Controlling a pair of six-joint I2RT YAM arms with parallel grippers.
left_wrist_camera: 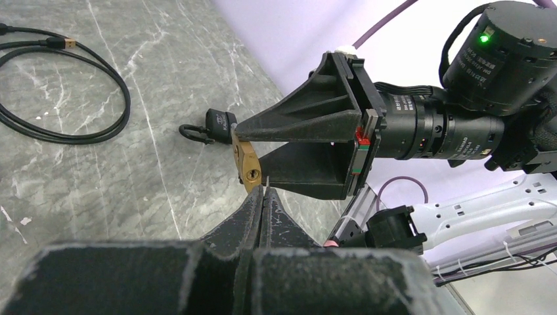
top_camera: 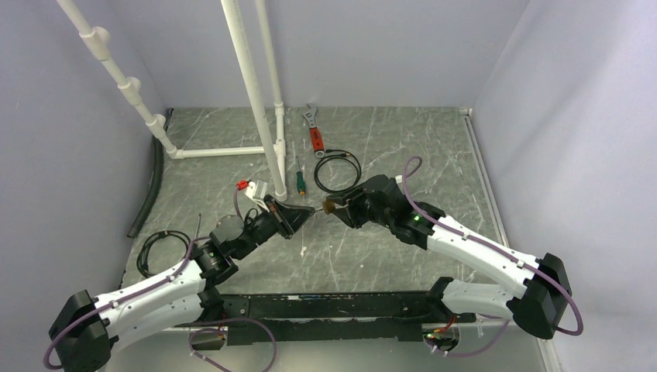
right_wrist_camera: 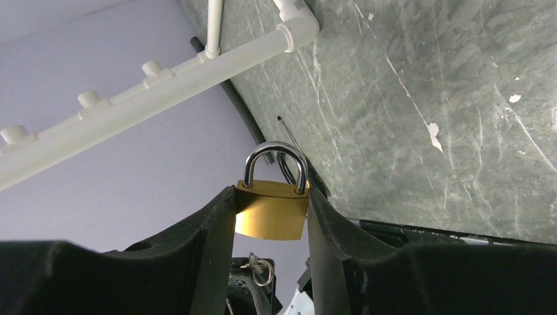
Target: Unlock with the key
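Key [left_wrist_camera: 267,178] is pinched in the closed left gripper [left_wrist_camera: 264,195], blade out.
Padlock [right_wrist_camera: 271,216] is clamped by the right gripper [right_wrist_camera: 271,197]; arms are angled inward, tip to tip.

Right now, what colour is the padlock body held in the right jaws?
Brass-gold padlock body, silver shackle; best in the right wrist view.

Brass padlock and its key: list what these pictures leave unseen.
The key: left wrist view shows only a thin metal tip past the shut left gripper; its fingers hide the head.
Whether that tip sits in the keyhole of the brass padlock clamped in the right gripper: top view too small; right wrist view faces the lock's side, not its underside.
The small black padlock: partly behind the right gripper's finger, left wrist view.
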